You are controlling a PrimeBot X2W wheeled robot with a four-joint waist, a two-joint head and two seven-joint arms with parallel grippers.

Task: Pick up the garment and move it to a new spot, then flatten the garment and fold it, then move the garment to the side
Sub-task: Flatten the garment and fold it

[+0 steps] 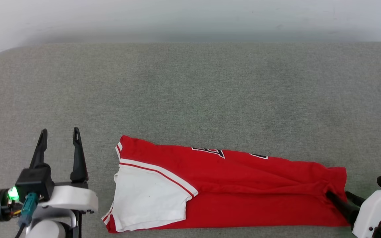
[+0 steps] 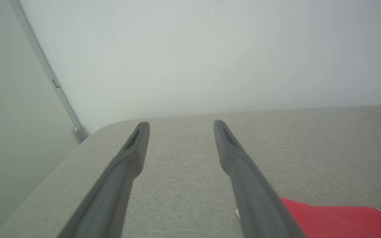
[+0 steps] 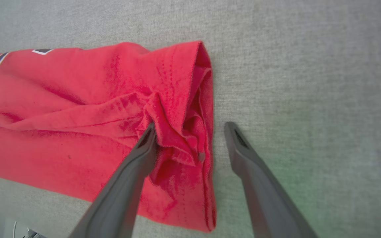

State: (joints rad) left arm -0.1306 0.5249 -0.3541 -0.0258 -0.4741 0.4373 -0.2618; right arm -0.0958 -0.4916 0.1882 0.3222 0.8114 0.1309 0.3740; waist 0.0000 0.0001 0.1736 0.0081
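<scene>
The garment (image 1: 236, 188), a red T-shirt with a white sleeve (image 1: 147, 198) and striped trim, lies folded lengthwise into a long band near the front edge of the grey surface. My left gripper (image 1: 59, 132) stands open to the left of the sleeve end, nothing between its fingers; its wrist view has the red cloth (image 2: 336, 219) at the lower right. At the hem end my right gripper (image 3: 190, 127) is open, straddling the bunched hem edge (image 3: 177, 132). One finger (image 3: 144, 145) rests on the cloth, the other finger (image 3: 240, 148) is over bare surface.
The grey fabric-covered surface (image 1: 190, 92) stretches wide behind the shirt, with rounded corners. A pale wall (image 1: 190, 16) runs along its far edge. A wall corner with a metal strip (image 2: 61, 96) stands past the surface's left end.
</scene>
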